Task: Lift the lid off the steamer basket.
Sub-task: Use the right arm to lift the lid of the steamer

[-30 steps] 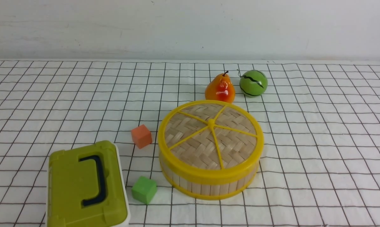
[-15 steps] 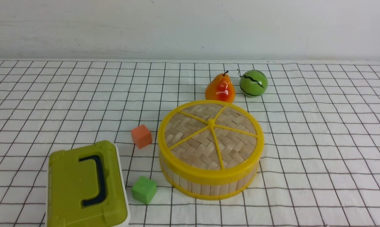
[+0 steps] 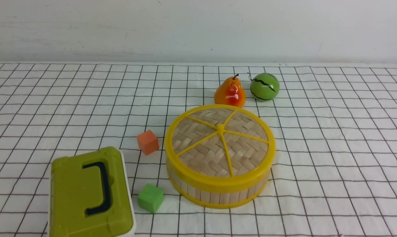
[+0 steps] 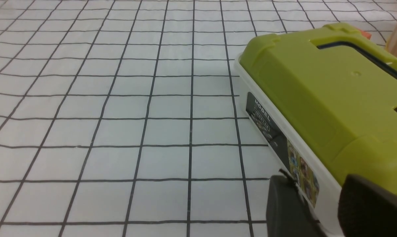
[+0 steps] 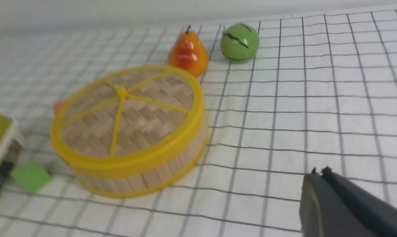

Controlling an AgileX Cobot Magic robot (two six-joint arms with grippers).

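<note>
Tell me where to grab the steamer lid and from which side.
Pinch the small centre knob of the lid, coming straight down from above. The lid lies flat, its yellow rim flush over the steamer basket and as wide, so the edge likely offers little purchase. The knob stands up where the spokes meet.

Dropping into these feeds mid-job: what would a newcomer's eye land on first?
The yellow-rimmed steamer basket stands out in the middle of the checked cloth, with its woven lid seated on top. Just behind it are a glossy orange pear and a green striped ball, side by side. The olive-green box fills the near-left corner, with an orange cube and a green cube between it and the basket.
</note>
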